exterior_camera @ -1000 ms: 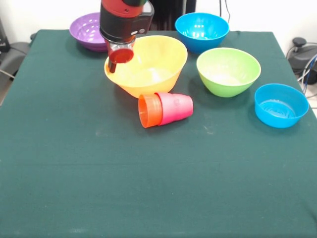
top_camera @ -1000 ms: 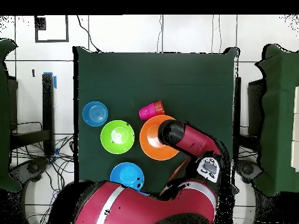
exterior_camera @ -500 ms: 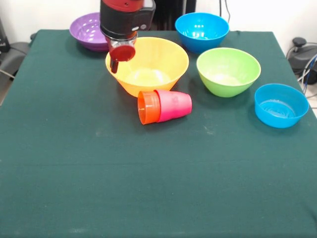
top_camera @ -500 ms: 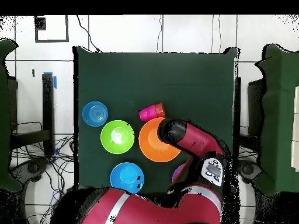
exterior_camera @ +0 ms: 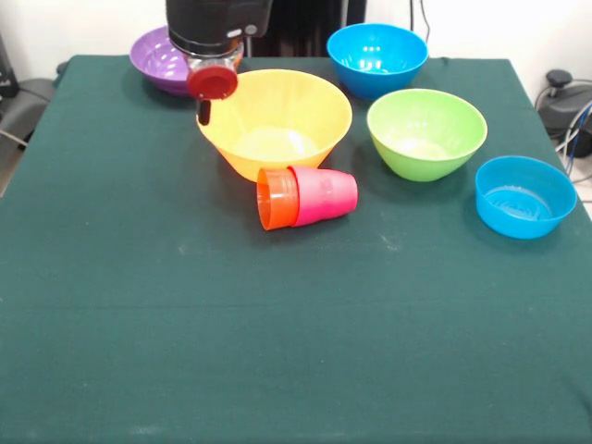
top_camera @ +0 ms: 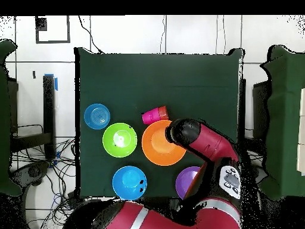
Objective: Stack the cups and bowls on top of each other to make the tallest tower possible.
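Front view: two cups, orange cup [exterior_camera: 278,198] nested in pink cup [exterior_camera: 324,195], lie toppled just before the orange-yellow bowl [exterior_camera: 275,120]; four bowls counted around it. Gripper [exterior_camera: 209,89] hovers at its rim, jaws' state unclear.

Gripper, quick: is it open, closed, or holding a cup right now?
Gripper: cannot be told. It hangs beside the orange-yellow bowl's rim, and no cup or bowl is seen in it.
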Motion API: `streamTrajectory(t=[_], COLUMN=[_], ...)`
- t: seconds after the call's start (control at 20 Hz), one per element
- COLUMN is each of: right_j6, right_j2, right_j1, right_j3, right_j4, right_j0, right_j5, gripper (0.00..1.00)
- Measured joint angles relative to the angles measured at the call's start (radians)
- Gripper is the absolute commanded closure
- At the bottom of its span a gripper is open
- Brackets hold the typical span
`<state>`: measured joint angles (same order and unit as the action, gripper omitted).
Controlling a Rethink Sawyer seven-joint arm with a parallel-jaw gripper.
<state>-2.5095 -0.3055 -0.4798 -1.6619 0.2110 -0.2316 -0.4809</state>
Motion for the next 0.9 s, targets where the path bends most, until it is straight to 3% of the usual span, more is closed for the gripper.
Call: streamTrajectory(t=[0.9], right_j6=[0.0], right_j2=[0.026], right_j1=[-0.018], right_j3=[-0.004], right_j4=[0.0], right_j0=[-0.028], right_j5=[0.0], gripper=[1.0])
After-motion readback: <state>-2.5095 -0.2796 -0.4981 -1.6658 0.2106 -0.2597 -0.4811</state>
